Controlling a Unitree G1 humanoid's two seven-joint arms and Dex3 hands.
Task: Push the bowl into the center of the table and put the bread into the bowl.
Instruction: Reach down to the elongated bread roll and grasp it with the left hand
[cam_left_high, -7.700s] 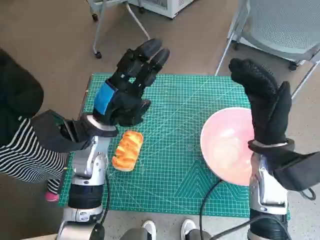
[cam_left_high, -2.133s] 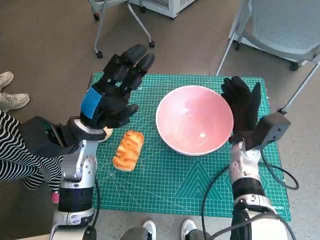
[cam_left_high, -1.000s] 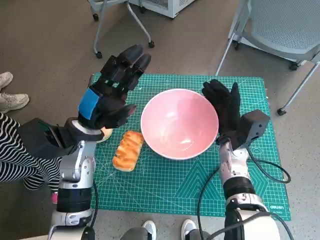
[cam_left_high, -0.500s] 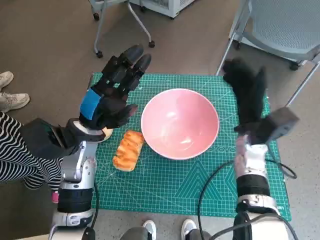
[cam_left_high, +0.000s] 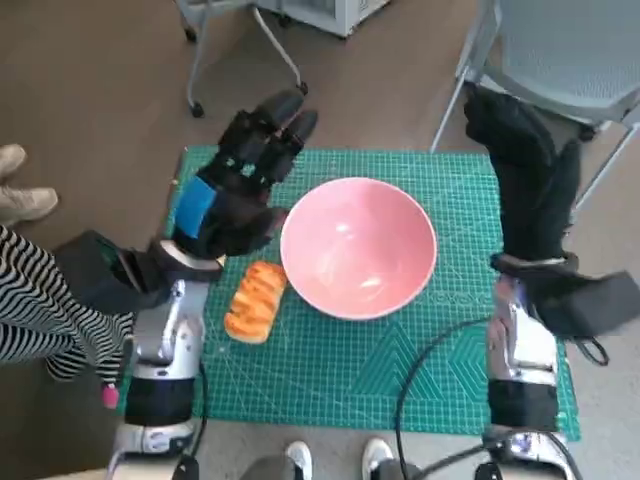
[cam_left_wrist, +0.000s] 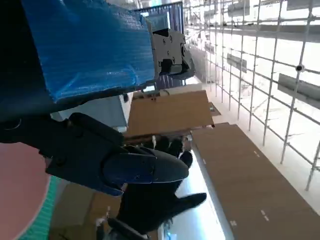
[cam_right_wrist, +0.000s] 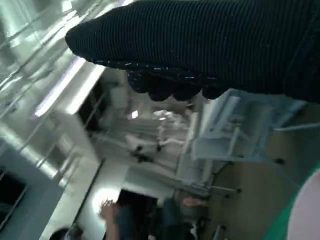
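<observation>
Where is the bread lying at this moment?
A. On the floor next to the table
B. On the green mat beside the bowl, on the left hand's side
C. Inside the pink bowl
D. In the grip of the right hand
B: in the head view the bread lies on the green mat just outside the pink bowl, below the raised left hand; the right hand holds nothing.

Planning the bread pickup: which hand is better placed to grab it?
Probably the left hand: it hovers open just above the bread, left of the bowl. The right hand is raised beyond the bowl's far side.
</observation>
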